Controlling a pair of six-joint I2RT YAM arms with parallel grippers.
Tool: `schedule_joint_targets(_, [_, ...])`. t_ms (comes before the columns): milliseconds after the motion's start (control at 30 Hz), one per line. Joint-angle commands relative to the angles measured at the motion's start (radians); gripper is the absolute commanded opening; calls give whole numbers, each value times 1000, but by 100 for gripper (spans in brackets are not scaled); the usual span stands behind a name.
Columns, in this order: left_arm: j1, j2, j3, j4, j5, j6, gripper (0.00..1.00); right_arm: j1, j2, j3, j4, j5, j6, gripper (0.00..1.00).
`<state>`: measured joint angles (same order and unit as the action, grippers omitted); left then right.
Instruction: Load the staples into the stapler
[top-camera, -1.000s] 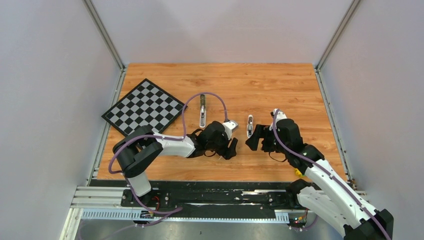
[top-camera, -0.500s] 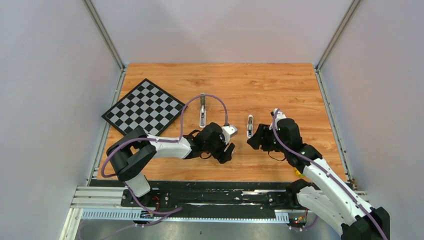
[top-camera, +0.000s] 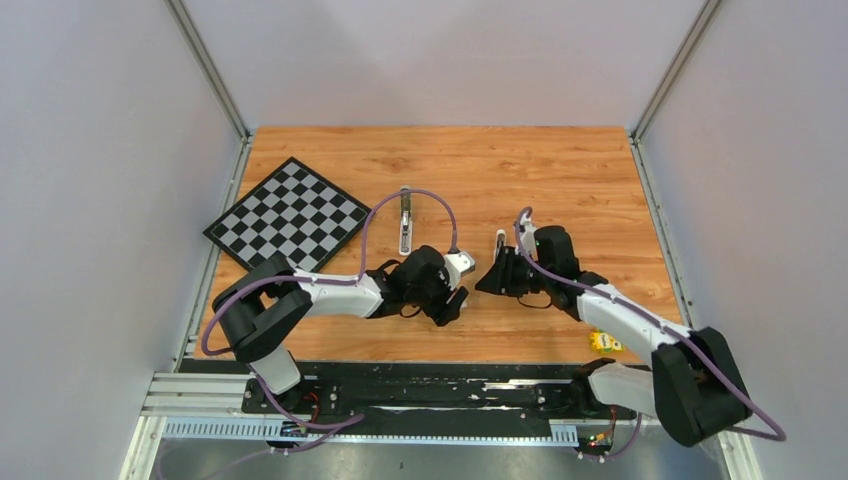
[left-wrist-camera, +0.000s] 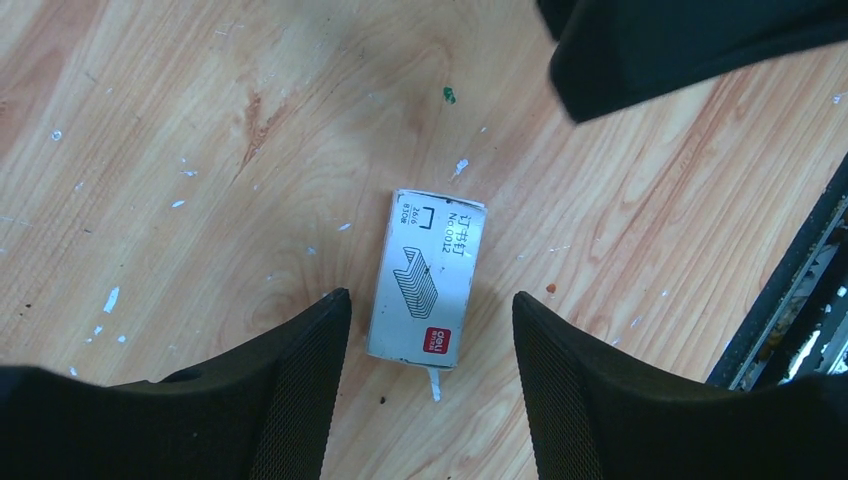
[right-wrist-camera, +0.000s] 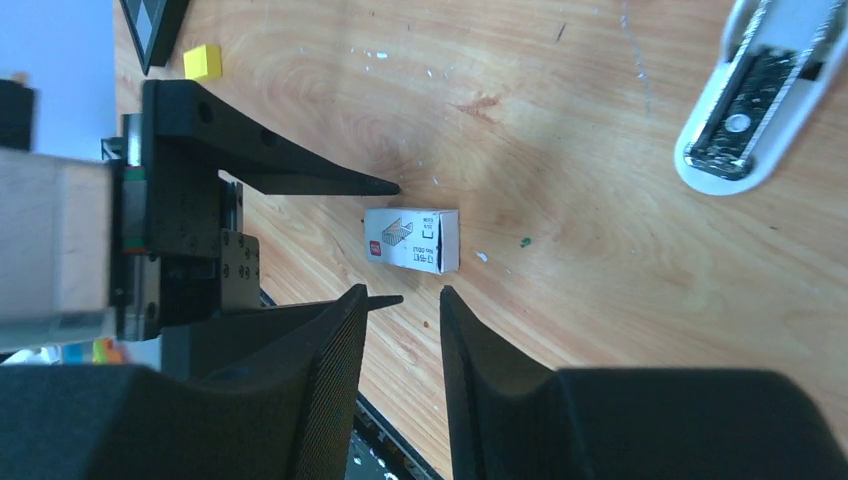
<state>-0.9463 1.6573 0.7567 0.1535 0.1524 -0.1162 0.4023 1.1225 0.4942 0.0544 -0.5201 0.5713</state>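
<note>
The staples themselves I could not see. Only their white box (left-wrist-camera: 425, 285) showed, and from overhead it was lost beneath my wrists. The stapler (right-wrist-camera: 748, 95) was cut off by the corner of my right wrist view, metal inside facing up. It lay on the table (top-camera: 560, 170) just beyond my right gripper (right-wrist-camera: 403, 298) and near the box. A second slim grey thing (top-camera: 405, 226), farther left, I could not make out. My left arm lay low across the near boards, its wrist bent down over the box, and my right arm stretched in from the right to meet it. My left gripper (left-wrist-camera: 430, 300) stood about half open, one finger on each side of the box and touching neither side. My right jaws stood a slim gap apart, holding nothing, their tips near the box.
</note>
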Motion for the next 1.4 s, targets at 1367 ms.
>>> schedule_joint_targets(1367, [-6,59,30,-29,2,38,44,-11,490,-15,461,-301,81,33])
